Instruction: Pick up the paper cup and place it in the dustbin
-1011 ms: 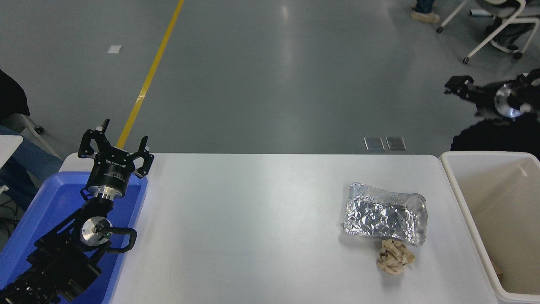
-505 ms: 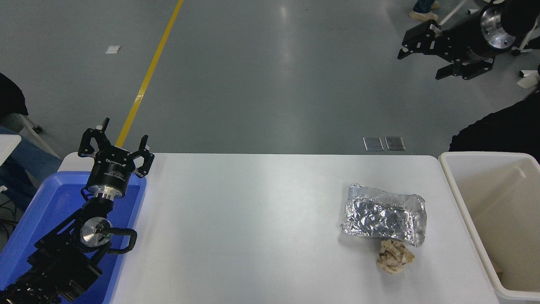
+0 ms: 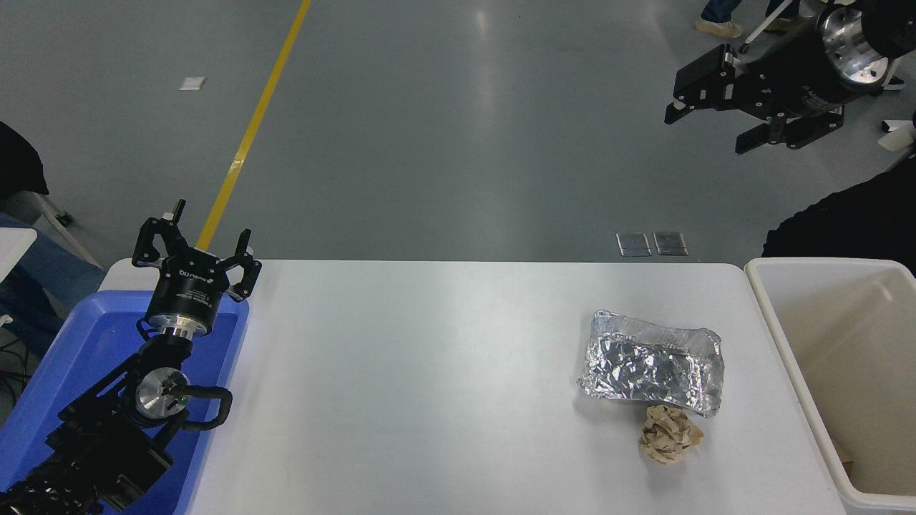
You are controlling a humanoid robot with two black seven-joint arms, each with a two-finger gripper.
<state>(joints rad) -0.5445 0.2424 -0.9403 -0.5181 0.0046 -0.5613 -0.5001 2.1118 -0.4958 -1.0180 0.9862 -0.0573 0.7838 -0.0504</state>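
Dustbin cut off at right edge; right tool raised, empty, spread

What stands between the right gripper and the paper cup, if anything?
That cannot be judged, because no paper cup shows on the white table or elsewhere. The right gripper hangs open and empty, high at the far right. Below it lie only the foil tray and a crumpled paper ball, beside the dustbin.
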